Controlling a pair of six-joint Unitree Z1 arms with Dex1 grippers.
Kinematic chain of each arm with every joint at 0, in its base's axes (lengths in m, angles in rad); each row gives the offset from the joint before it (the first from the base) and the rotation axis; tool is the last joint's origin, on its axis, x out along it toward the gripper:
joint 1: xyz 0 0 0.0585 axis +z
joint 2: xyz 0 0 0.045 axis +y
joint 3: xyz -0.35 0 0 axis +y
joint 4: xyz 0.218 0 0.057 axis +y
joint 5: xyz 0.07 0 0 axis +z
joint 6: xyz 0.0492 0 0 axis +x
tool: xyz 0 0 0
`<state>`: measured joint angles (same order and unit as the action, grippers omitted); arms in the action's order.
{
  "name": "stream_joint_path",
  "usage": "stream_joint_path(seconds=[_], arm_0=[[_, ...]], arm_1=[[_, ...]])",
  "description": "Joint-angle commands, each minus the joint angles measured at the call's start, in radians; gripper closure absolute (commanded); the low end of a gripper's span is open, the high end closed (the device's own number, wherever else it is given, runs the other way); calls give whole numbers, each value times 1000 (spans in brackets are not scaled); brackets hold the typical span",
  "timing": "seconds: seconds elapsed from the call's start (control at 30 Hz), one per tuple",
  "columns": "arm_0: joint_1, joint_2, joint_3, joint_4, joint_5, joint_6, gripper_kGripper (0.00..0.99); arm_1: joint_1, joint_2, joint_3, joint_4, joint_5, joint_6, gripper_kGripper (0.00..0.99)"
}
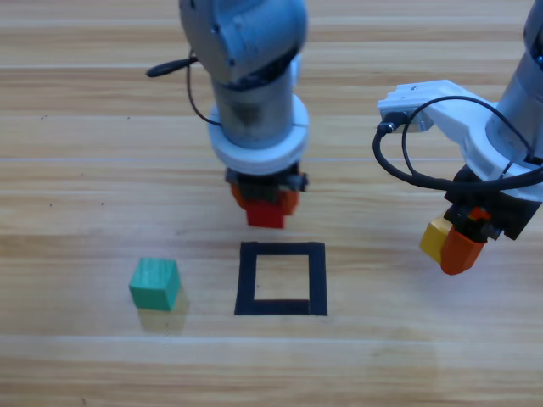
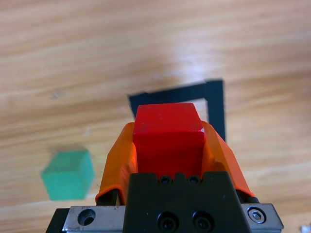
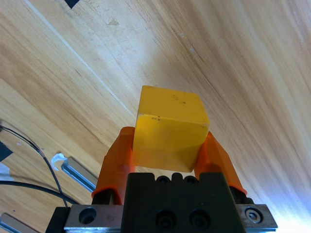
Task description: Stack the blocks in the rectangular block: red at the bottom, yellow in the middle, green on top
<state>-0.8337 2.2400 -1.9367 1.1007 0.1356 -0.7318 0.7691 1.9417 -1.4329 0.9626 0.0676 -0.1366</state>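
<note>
The left tool (image 1: 265, 202) hangs near the middle of the tabletop, its jaws clamped on the red cube (image 1: 265, 214), which sits between the orange jaws with its front face sticking out past them. The left arm comes straight down from the top edge, its wrist pointing down, so the tool and cube are just behind the far edge of the black tape rectangle (image 1: 282, 279), not yet over it. In the left wrist view the red cube (image 2: 168, 138) fills the space between the jaws, with the tape outline (image 2: 214, 104) beyond it.

The right tool (image 1: 458, 242) is off to the right, well apart from the rectangle, jaws clamped on the yellow cube (image 1: 436, 239). The right arm leans in from the upper right, its wrist tilted toward the left. The right wrist view shows the yellow cube (image 3: 169, 134) pinched by its lower sides.

The green cube (image 1: 154, 283) rests alone on the tabletop (image 1: 76, 170), left of the rectangle and near it. The tabletop is pale wood with long horizontal grain; bare wood shows inside the tape outline.
</note>
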Motion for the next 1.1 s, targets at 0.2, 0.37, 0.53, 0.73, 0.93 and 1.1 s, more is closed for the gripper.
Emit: stream_joint_path(seconds=[0.2, 0.37, 0.53, 0.73, 0.93, 1.1], arm_0=[[-91, 15, 128, -54, 6, -179, 926], [-91, 29, 121, -59, 10, -225, 924], [-91, 47, 119, -64, 13, -261, 924], [-97, 66, 116, -79, 10, -259, 924], [-111, 90, 117, -101, 10, -253, 924], [-114, 104, 119, -110, 12, -247, 924]], arm_1=[[7, 6, 31, -39, -32, 17, 814], [6, -24, 45, -67, -46, 48, 814], [6, -35, 46, -77, -26, 83, 814], [-17, -40, 51, -93, -32, 201, 814], [-17, -86, 62, -88, -118, 336, 812], [-17, -138, 88, -88, -98, 420, 811]])
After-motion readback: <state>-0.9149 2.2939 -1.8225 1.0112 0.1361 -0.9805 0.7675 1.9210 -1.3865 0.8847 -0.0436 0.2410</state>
